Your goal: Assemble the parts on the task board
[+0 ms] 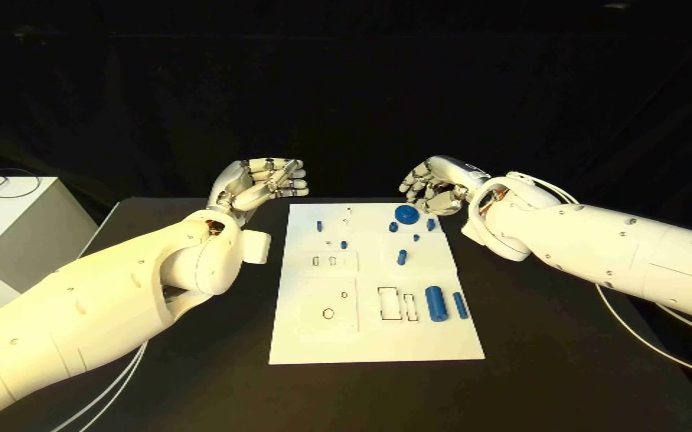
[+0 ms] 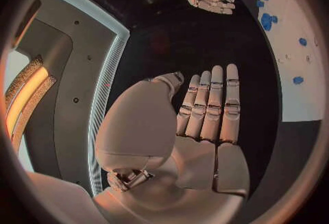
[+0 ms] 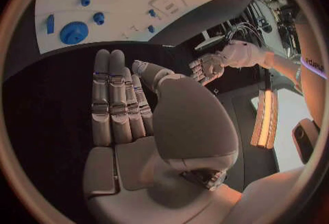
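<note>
The white task board (image 1: 372, 337) lies in the middle of the black table. At its far right sits a round blue gear (image 1: 407, 215) with small blue pieces (image 1: 418, 238) near it. Two blue cylinders (image 1: 437, 304) stand side by side at the board's right edge. My left hand (image 1: 264, 184) hovers off the board's far left corner and holds nothing. My right hand (image 1: 437, 184) hovers just beyond the gear, also holding nothing. In the left wrist view the left hand's fingers (image 2: 209, 106) lie straight, but the right hand's fingers (image 3: 113, 98) are curled.
A white box (image 1: 29, 227) stands past the table's left edge. Pale cables (image 1: 642, 327) hang by my right arm. Bare black table (image 1: 577, 382) flanks the board on both sides and in front of it.
</note>
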Available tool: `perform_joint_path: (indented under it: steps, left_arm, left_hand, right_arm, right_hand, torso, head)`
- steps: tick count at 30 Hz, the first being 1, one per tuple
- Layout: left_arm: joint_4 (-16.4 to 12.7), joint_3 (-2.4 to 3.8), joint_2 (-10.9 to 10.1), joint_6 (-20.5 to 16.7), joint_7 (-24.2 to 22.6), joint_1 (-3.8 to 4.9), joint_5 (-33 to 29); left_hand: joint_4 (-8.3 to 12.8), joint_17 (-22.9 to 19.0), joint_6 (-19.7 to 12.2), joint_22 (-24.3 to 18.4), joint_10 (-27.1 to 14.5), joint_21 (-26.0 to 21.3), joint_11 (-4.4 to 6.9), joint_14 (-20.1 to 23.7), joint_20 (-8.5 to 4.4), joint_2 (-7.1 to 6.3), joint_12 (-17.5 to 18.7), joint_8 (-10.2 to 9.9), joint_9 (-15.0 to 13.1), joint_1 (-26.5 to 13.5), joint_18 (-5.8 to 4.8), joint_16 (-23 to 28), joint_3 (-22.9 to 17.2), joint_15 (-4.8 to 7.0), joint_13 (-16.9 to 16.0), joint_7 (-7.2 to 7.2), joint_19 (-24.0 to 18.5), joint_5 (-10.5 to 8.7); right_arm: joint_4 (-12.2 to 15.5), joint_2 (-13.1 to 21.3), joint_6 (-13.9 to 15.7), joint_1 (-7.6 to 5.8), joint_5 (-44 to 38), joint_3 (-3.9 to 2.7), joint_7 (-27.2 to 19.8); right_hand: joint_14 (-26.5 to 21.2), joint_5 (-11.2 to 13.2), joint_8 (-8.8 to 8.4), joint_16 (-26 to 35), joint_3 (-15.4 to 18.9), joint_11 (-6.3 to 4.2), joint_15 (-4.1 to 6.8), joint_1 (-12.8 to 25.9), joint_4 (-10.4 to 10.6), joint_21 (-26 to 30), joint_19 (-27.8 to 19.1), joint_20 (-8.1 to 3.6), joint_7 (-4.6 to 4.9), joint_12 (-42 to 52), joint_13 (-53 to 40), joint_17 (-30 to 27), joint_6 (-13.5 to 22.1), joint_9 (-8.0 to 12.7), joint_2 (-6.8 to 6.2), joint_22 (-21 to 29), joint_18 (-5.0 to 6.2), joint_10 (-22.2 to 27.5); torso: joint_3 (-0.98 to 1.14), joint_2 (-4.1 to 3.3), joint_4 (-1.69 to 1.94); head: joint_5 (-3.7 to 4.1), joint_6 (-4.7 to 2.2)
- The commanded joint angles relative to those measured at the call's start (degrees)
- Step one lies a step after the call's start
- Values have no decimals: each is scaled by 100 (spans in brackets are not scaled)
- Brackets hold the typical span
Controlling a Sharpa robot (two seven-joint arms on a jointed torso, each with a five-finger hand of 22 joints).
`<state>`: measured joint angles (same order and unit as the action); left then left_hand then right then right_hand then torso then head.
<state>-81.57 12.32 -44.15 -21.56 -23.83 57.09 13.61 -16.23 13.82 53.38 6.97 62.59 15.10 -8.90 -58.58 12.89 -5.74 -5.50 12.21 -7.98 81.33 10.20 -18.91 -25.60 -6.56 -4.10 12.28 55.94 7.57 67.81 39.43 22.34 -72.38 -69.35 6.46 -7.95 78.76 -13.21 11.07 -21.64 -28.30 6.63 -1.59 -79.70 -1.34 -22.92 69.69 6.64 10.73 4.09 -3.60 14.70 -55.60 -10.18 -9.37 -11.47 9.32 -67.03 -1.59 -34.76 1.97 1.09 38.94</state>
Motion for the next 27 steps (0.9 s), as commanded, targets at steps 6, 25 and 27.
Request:
perform_joint_path:
  steps: [6,25,27]
  left_arm:
    - [-511,28,-212,160,-31,1,-70]
    - [-1060,150,-418,194,61,-21,-94]
    - [-1052,158,-422,188,73,-21,-94]
  left_hand:
    - [1,58,44,24,60,65,-7,-42,-21,-80,55,-4,-5,-28,35,-69,-48,16,7,-16,82,-31]
    - [2,209,-51,65,-16,160,-67,-6,-44,-176,145,-72,19,-77,23,-285,-69,0,10,81,128,-41]
    - [3,211,-52,65,-16,161,-68,-5,-45,-177,145,-72,19,-77,23,-288,-69,-1,10,82,129,-41]
  right_arm:
    - [-19,-92,-169,-55,-1707,-5,838]
    - [-87,-166,-536,-64,-2190,-5,1224]
    - [-93,-172,-558,-64,-2197,-5,1228]
  right_hand:
    - [702,-91,-151,-4198,-444,-93,160,239,110,-3076,1086,-174,-82,-66,-11,3560,-274,-220,-461,-2931,-187,56]
    - [663,-20,-300,-5179,-262,-28,86,196,153,-3849,1167,-84,-67,-55,-34,4513,-41,-314,-529,-3857,-267,578]
    - [663,-25,-299,-5185,-258,-26,85,192,152,-3849,1165,-83,-65,-55,-34,4516,-44,-316,-528,-3856,-266,581]
  torso:
    - [-60,-173,109]
    - [-107,-434,251]
    - [-101,-446,253]
  head:
    - [140,-42]
    - [277,-28]
    - [285,-31]
